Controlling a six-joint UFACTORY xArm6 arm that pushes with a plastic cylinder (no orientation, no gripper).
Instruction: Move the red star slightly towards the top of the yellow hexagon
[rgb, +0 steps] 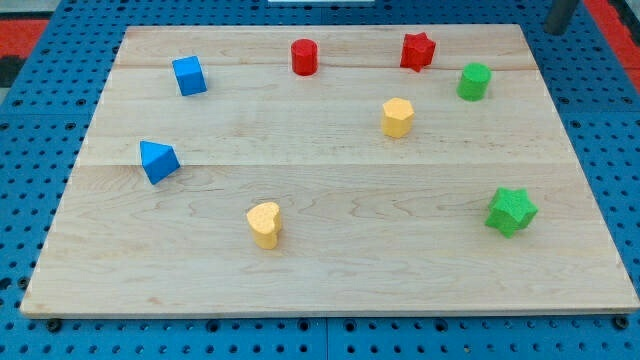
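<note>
Rod (562, 16) enters at frame's top right; tip (556, 31) off board (320, 270), touching nothing, well right of red star (417, 51); yellow hexagon (397, 117) below star.

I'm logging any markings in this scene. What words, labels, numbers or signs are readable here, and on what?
None. The board, the blocks and the blue pegboard around it carry no readable text, number or sign.
</note>
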